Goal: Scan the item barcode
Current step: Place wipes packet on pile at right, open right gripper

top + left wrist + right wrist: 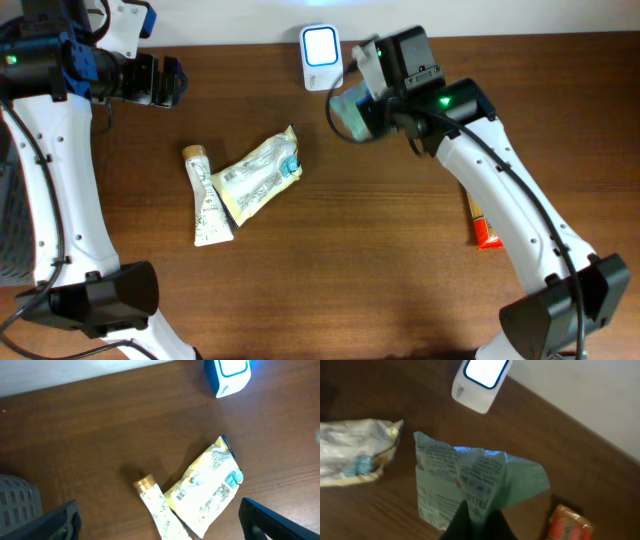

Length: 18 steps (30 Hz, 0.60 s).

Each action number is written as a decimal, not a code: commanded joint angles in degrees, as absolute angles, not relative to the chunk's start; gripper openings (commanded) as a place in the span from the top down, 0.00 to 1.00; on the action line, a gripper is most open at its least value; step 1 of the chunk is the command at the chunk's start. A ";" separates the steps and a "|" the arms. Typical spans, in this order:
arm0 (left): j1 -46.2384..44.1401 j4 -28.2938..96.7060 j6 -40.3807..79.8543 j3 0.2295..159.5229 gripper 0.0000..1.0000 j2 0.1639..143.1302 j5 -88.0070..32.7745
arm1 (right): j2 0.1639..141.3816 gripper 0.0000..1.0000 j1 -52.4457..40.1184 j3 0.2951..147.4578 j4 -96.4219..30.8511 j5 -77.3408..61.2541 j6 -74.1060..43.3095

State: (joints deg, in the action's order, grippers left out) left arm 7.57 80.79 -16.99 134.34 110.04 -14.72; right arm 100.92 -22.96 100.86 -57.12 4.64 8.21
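Observation:
My right gripper (370,112) (477,521) is shut on a pale green printed packet (350,112) (470,477), pinching its lower edge and holding it above the table. The packet hangs just in front and to the right of the white scanner (320,55) (481,380), whose blue-lit face glows at the table's back edge. My left gripper (175,80) (160,522) stands open at the back left with nothing between its fingers. It looks down on the scanner (227,375) and the loose items.
A yellow-white pouch (258,175) (207,487) (355,450) lies left of centre, overlapping a white tube with a gold cap (208,200) (155,505). An orange packet (483,228) (570,522) lies at the right under my right arm. A grey ribbed bin (17,502) stands at the far left.

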 commanded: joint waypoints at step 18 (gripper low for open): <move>7.68 80.71 -17.87 134.39 0.01 109.75 -14.98 | 100.71 0.21 18.98 88.51 -72.99 -5.58 -4.40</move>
State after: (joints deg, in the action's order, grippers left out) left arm 7.57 80.75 -16.99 134.34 110.04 -14.70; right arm 101.32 19.20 82.70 -70.24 -1.67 -7.01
